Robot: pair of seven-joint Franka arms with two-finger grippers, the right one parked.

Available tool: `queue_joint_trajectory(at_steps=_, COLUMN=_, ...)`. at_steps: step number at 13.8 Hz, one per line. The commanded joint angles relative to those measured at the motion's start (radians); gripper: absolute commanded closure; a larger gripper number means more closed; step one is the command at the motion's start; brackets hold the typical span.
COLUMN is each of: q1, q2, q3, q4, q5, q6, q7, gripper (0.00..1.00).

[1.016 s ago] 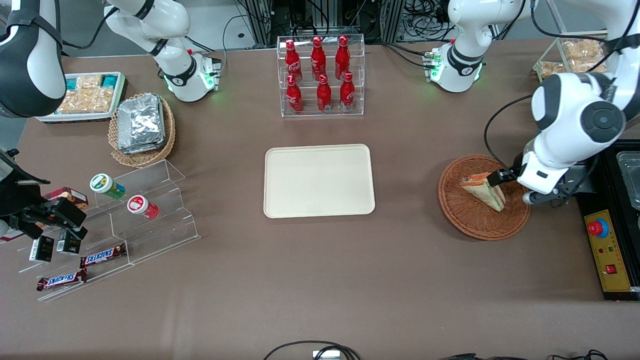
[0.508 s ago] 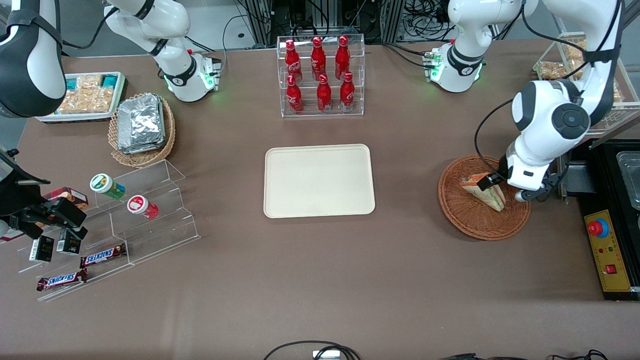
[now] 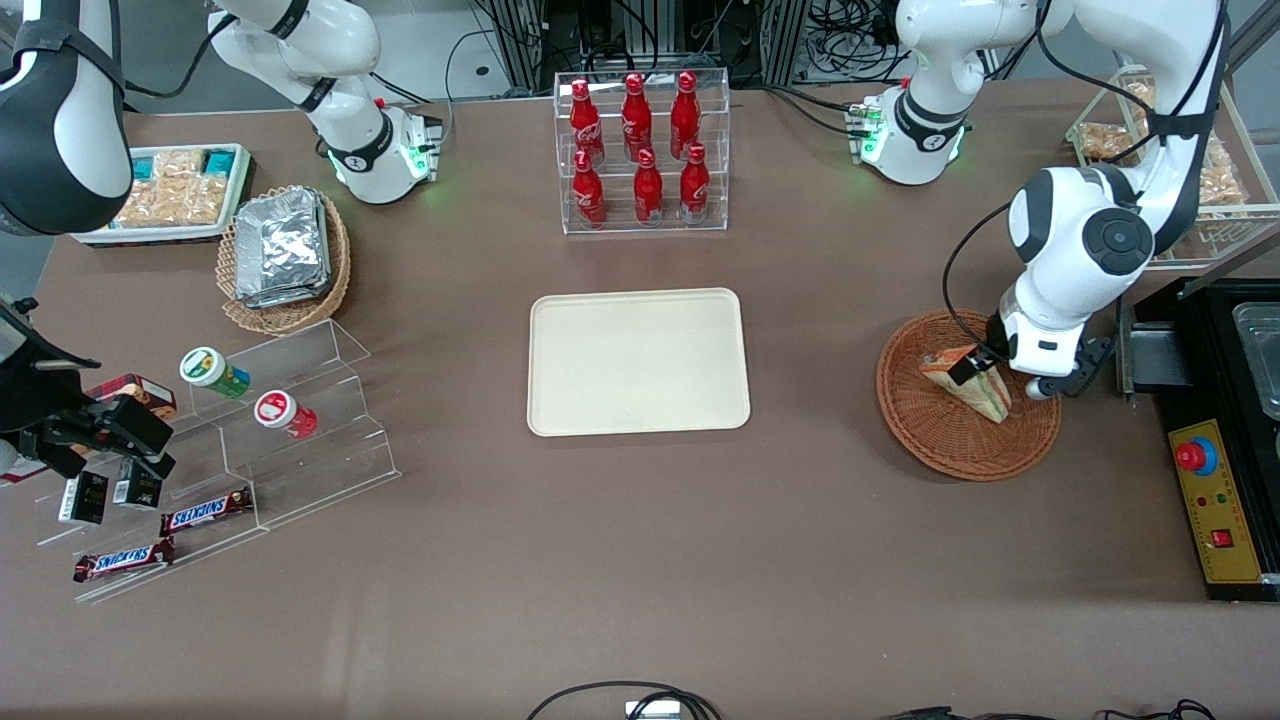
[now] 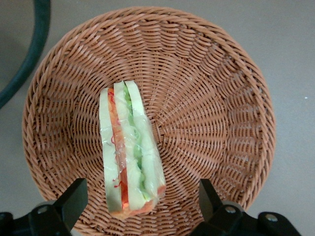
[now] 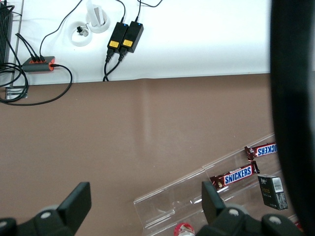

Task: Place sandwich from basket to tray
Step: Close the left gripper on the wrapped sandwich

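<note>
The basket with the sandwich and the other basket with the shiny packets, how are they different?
The basket is round and reddish-brown; the tan basket is lighter and oval. The basket holds one sandwich; the tan basket holds stacked foil packets. The open gripper hovers above the basket, fingers either side of the sandwich; nothing hovers above the tan basket, toward the parked arm's end. Both are shallow wicker.

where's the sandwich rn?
The sandwich lies in the basket toward the working arm's end of the table, apart from the tray. The gripper hangs over it, jaws open, one on each side.
</note>
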Motion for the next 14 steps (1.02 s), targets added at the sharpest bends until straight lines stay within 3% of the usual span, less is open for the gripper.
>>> queue_joint_trajectory(at_steps=1, q1=0.02, q2=0.056, q3=0.0, q4=-0.018, q5=0.01, q6=0.072, q7=-0.068, gripper=0.0)
queue_joint_trajectory(at_steps=7, q1=0.02, q2=0.13, q3=0.0, q4=-0.018, q5=0.01, q6=0.151, q7=-0.139, gripper=0.0)
queue_joint_trajectory(at_steps=8, q1=0.02, q2=0.13, q3=0.0, q4=-0.016, q5=0.01, q6=0.151, q7=-0.14, gripper=0.26)
queue_joint_trajectory(at_steps=9, q1=0.02, q2=0.13, q3=0.0, q4=-0.016, q5=0.01, q6=0.149, q7=-0.139, gripper=0.76)
queue_joint_trajectory(at_steps=10, q1=0.02, q2=0.13, q3=0.0, q4=-0.016, q5=0.01, q6=0.149, q7=-0.137, gripper=1.0)
queue_joint_trajectory(at_steps=14, q1=0.019, q2=0.141, q3=0.0, q4=-0.016, q5=0.01, q6=0.149, q7=-0.139, gripper=1.0)
